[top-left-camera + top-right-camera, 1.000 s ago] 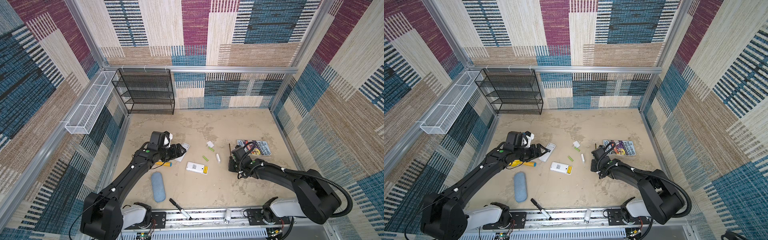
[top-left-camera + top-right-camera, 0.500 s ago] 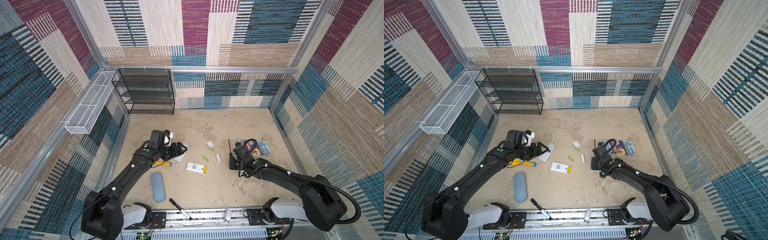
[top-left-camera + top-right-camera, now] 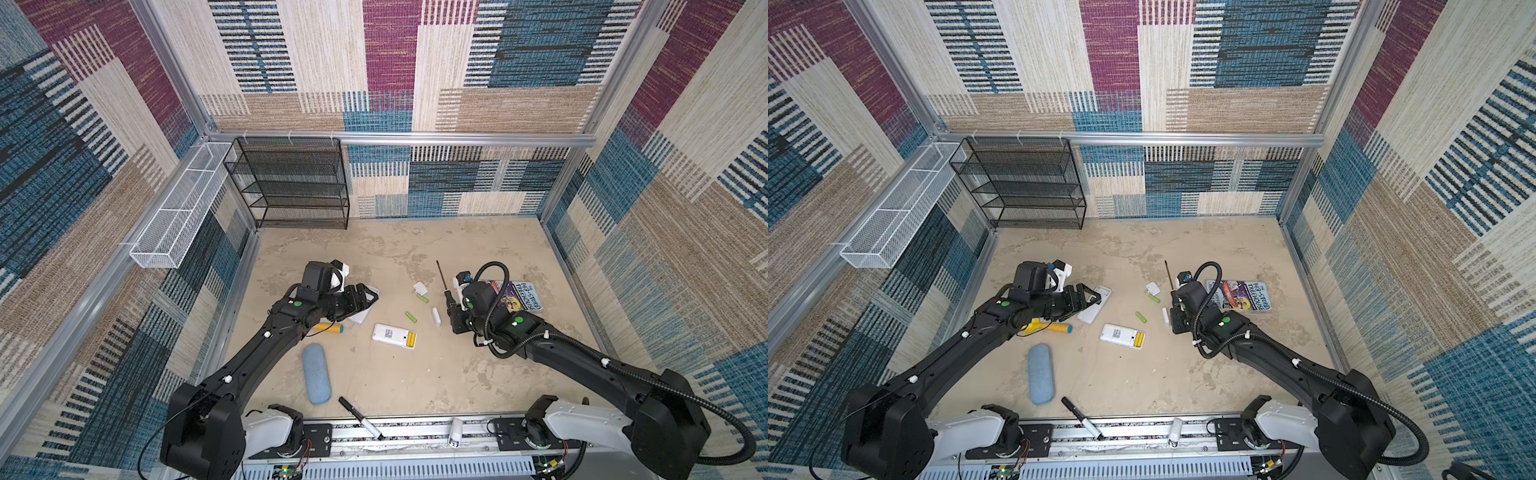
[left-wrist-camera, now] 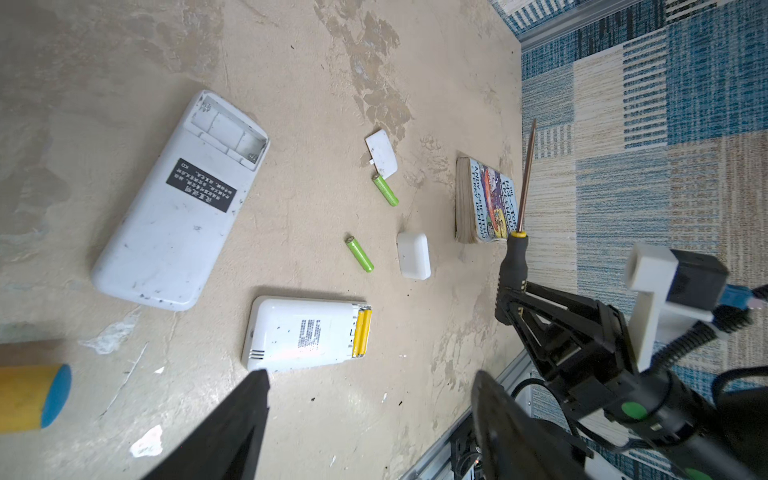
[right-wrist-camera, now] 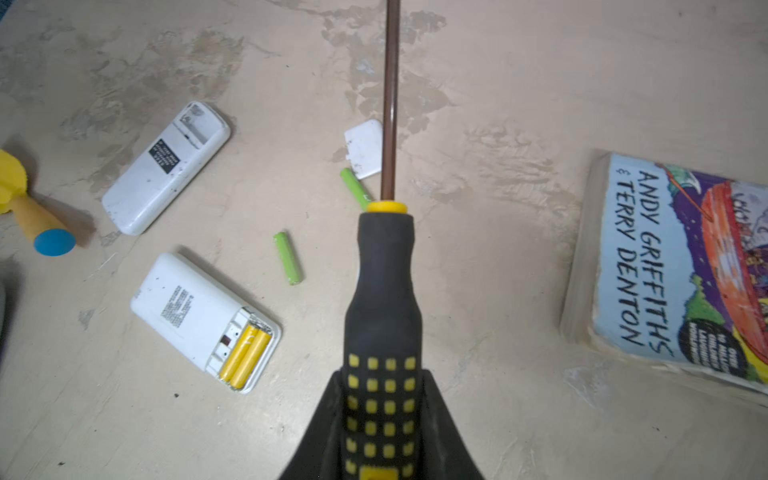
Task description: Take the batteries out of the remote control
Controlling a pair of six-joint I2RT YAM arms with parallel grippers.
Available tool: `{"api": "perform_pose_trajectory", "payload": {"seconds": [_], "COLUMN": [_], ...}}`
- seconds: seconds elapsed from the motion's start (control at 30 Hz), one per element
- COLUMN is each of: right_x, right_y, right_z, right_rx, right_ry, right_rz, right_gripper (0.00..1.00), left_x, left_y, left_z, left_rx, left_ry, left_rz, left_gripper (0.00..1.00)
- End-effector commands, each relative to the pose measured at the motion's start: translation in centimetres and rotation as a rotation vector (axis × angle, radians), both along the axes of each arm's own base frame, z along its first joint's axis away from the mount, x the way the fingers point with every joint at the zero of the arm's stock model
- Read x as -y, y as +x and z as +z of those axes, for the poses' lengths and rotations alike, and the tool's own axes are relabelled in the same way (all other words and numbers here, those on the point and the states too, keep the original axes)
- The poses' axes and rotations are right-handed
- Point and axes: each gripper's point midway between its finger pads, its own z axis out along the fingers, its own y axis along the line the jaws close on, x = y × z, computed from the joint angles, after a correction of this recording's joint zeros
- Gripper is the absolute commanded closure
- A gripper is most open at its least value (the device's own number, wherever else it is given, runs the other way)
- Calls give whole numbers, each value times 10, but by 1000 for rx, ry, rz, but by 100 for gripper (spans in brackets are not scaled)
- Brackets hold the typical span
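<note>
Two yellow batteries [image 5: 245, 357] lie apart from right gripper [image 5: 382, 399].

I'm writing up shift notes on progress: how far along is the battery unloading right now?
Done: the longer remote has an empty compartment, two green batteries lie loose on the table, and both covers are off. In hand: the right tool grips the screwdriver; the left tool is open, holding nothing. Left: two yellow batteries sit in the shorter remote.
</note>
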Motion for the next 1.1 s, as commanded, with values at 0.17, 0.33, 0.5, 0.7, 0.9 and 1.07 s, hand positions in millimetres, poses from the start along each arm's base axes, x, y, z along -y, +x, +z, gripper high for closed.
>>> {"api": "perform_pose_trajectory", "payload": {"seconds": [0.17, 0.33, 0.5, 0.7, 0.9, 1.07], "right_x": [-47, -71, -83, -93, -98, -101], "right_y": [-8, -14, -16, -17, -18, -20], "right_z": [25, 38, 35, 33, 32, 34], "right_rx": [97, 125, 117, 112, 114, 115], "right_ry": [62, 134, 115, 105, 95, 97], "right_rz": [159, 250, 290, 319, 337, 349], "right_gripper": [100, 100, 100, 100, 100, 100], "left_x": [18, 34, 43, 54, 65, 74], "left_y": [5, 8, 23, 40, 55, 67], "left_z": [14, 20, 31, 45, 46, 42], "left_rx": [50, 90, 136, 166, 159, 144], "left_ry": [-59, -114, -184, -218, -268, -323], "left_rz": [-15, -19, 10, 6, 12, 16], "left_gripper": [22, 23, 25, 33, 40, 52]}}
